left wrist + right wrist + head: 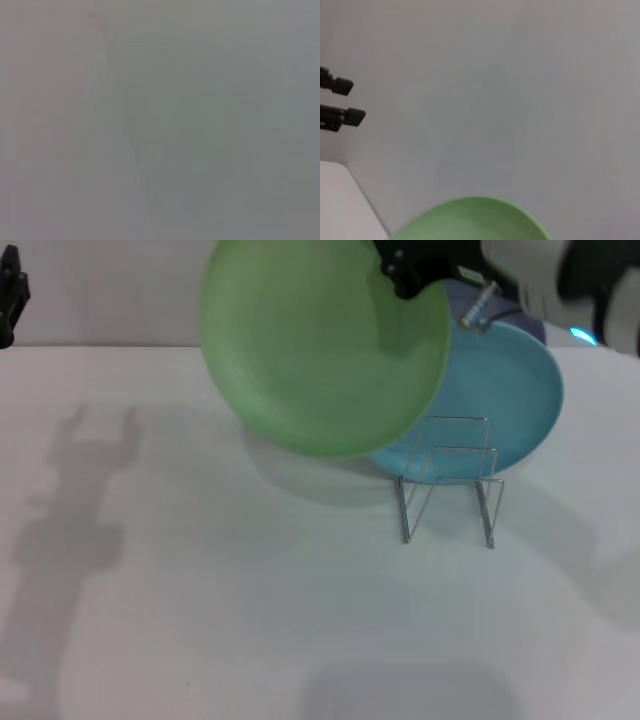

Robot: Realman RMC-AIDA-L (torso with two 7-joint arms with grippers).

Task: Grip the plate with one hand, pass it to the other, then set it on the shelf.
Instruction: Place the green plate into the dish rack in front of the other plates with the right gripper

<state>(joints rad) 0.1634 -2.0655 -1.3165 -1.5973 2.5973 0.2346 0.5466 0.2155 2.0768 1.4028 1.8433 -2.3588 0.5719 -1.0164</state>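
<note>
Plate [320, 350] held aloft, tilted, far centre, right gripper [400, 275] pinching its upper right rim. Shelf [450, 480] lies below and right of it, blue plate [510, 400] behind. Left gripper [10, 300] far left, fingers apart.

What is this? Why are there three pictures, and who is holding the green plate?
It's a robot with two arms. The big picture comes from a camera on its head, looking down at a white table. The right gripper pinches the green plate by its rim, up in the air. Behind it, a blue plate sits at the little wire rack. The left gripper waits at the far left edge. The other two pictures come from wrist cameras: one shows the plate's edge, the other only grey.
</note>
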